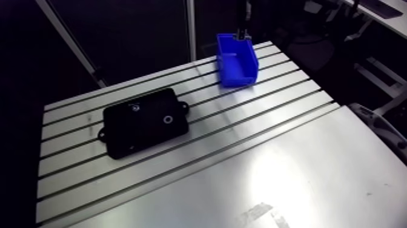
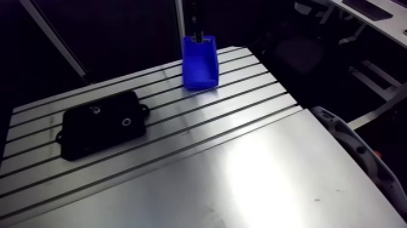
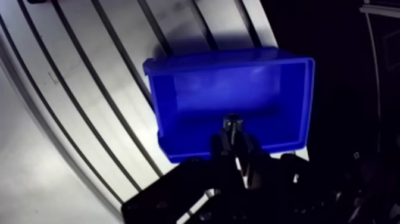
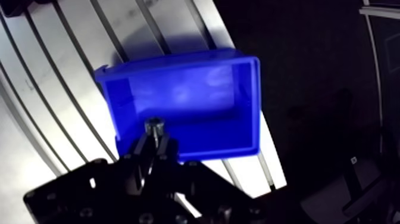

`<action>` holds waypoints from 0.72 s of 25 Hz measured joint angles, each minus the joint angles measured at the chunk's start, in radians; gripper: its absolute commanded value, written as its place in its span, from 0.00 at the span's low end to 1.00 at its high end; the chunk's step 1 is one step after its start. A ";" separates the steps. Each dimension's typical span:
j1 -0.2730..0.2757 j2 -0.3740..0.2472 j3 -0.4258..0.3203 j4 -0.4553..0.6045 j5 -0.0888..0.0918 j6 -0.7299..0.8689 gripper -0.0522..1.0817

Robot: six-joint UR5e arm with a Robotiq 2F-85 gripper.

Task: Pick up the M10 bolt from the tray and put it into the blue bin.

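The M10 bolt [image 4: 153, 126] was pinched upright in the tips of the hand [image 4: 153, 139], which was clenched on it just under the head. In the wrist view it hung over the open blue bin [image 4: 184, 83], nearer the bin's close wall than its middle. Only the bolt's top showed: a small round greyish head with a dark socket, while the shank below was hidden by the fingers. To finish well, the hand probably needed to move a little further over the bin's floor and come lower before letting go, since a steel bolt dropped from height near the rim could bounce out or strike the wall. In the arm view the bin stood at the upper middle of the frame on the far edge of the slotted counter [image 1: 260, 127], well apart from the black tray [image 1: 142, 132] at centre left.
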 measured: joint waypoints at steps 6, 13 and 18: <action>-0.001 0.034 -0.001 -0.016 -0.003 0.003 0.98; -0.002 0.070 0.001 -0.042 -0.004 0.012 0.98; -0.001 0.087 0.010 -0.055 -0.004 0.018 0.98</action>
